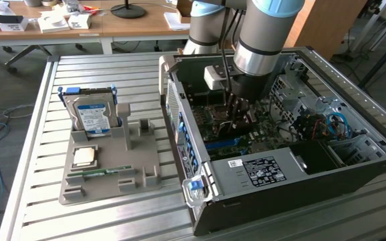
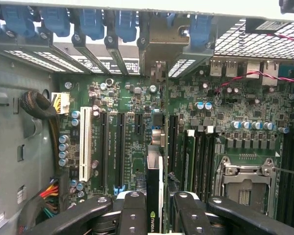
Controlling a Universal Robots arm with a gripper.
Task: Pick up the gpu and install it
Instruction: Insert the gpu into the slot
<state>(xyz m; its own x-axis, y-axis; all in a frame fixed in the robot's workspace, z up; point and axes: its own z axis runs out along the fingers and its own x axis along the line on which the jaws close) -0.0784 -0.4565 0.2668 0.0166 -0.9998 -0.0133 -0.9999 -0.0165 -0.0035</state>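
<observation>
1 gpu (image 2: 154,178), edge-on, sits clamped in the pincer (image 2: 157,198) over the motherboard (image 2: 235,107).

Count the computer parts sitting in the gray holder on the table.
3: the hard drive upright at the far end of the holder, a square processor chip in the middle, a green memory stick nearer. None seems hidden.

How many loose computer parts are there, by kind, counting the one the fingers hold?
hard drive: 1
processor chip: 1
memory stick: 1
gpu: 1
Total: 4
</observation>
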